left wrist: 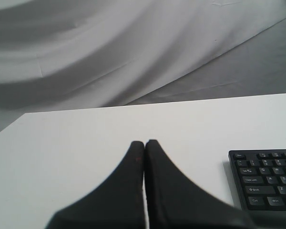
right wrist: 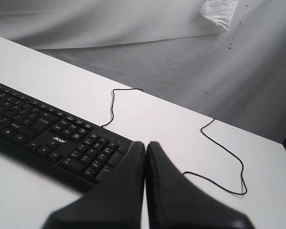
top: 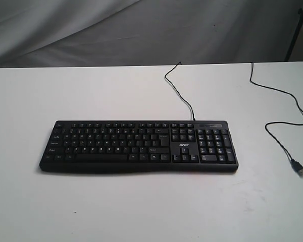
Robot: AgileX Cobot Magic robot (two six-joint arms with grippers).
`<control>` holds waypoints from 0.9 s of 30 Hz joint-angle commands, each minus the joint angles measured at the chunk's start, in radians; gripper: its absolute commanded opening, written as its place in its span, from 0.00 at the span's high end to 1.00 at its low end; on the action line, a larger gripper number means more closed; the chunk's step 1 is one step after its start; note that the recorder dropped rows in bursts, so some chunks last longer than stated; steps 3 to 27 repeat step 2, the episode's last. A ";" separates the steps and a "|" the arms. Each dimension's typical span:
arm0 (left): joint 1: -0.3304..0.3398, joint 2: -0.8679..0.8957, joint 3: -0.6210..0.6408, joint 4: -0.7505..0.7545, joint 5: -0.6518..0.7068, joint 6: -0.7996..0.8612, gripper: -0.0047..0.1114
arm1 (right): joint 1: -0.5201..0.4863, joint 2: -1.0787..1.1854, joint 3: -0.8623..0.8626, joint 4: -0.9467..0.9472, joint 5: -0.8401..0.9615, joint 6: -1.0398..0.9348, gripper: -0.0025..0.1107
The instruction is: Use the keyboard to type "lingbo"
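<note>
The black keyboard (top: 139, 146) with white legends and an "acer" logo lies flat across the middle of the white table. No arm shows in the exterior view. In the left wrist view my left gripper (left wrist: 145, 142) is shut with nothing held, above bare table beside the keyboard (left wrist: 267, 183) at its Esc and Ctrl end. My right gripper (right wrist: 146, 143) is also shut and empty, hovering by the number-pad corner of the keyboard (right wrist: 47, 136). The thin black cable (top: 178, 88) leaves the keyboard's back edge.
The cable (top: 283, 113) loops over the table's right side and ends in a loose USB plug (top: 299, 168). The cable (right wrist: 224, 157) also curls beside my right gripper. The white table (top: 116, 206) meets grey draped cloth (top: 141, 30) at the back.
</note>
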 commanded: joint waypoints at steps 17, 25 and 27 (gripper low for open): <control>-0.004 0.003 0.005 -0.001 -0.004 -0.003 0.95 | -0.007 -0.006 0.004 0.000 0.002 0.007 0.98; -0.004 0.003 0.005 -0.001 -0.004 -0.003 0.95 | -0.007 -0.006 0.004 0.000 0.002 0.007 0.98; -0.004 0.003 0.005 -0.001 -0.004 -0.003 0.95 | -0.007 -0.006 0.004 0.000 0.002 0.007 0.98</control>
